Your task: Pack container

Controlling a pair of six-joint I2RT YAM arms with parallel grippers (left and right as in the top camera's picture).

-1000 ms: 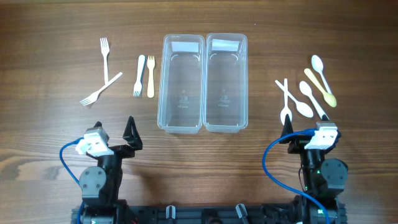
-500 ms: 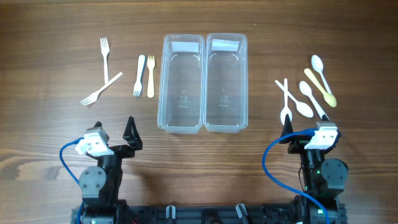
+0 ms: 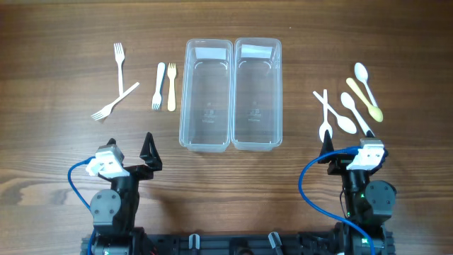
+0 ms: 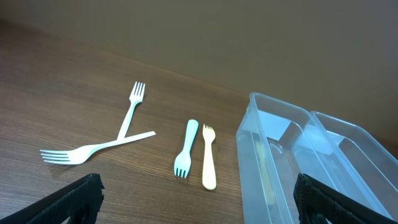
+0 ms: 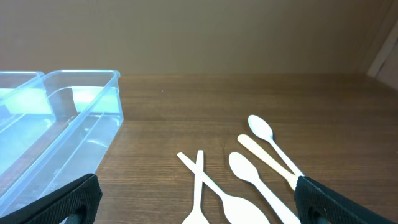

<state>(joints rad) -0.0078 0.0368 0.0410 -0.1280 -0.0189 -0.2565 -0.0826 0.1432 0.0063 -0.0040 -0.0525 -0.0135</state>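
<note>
Two clear, empty containers stand side by side mid-table, the left container [image 3: 207,94] [image 4: 280,155] and the right container [image 3: 257,94] [image 5: 74,130]. Several plastic forks lie to their left: two crossed white forks [image 3: 119,91] [image 4: 124,127], a pale blue fork [image 3: 158,86] [image 4: 185,149] and a yellow fork [image 3: 171,88] [image 4: 209,160]. Several spoons lie to the right: two crossed white spoons [image 3: 327,112] [image 5: 200,177], a white spoon [image 3: 354,112] [image 5: 244,171], a yellow spoon [image 3: 365,99] and another white spoon [image 3: 362,75] [image 5: 261,129]. My left gripper [image 3: 129,152] [image 4: 199,202] and right gripper [image 3: 350,152] [image 5: 199,202] hover near the front edge, both open and holding nothing.
Both arm wrists [image 3: 113,205] [image 3: 364,202] with blue cables hover near the front edge. The brown wooden table [image 3: 64,42] spreads around the cutlery. A beige wall [image 5: 186,31] rises behind it.
</note>
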